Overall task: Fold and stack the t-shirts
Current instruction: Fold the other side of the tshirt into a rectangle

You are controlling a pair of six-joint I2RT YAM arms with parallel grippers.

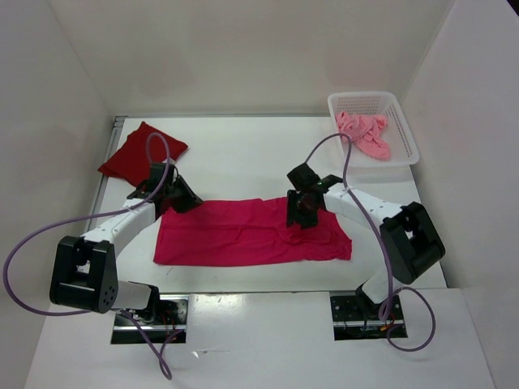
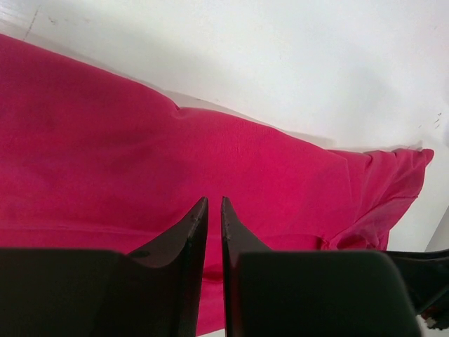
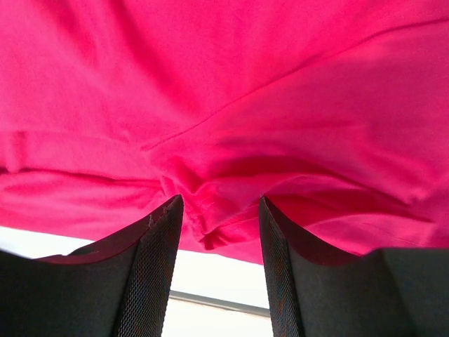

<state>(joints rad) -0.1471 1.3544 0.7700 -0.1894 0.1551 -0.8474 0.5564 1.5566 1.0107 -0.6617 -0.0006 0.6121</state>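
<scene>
Right claw (image 3: 219, 203) open, jaws apart around a bunched fold of flat bright magenta cloth t-shirt (image 1: 243, 235) at frame centre. Left claw (image 2: 215, 200) nearly closed at its upper-left corner; pinch unclear.

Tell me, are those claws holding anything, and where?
Right gripper: nothing, open around a fold at the magenta shirt's edge. Left gripper: nearly shut at its corner; grip cannot be told.
</scene>
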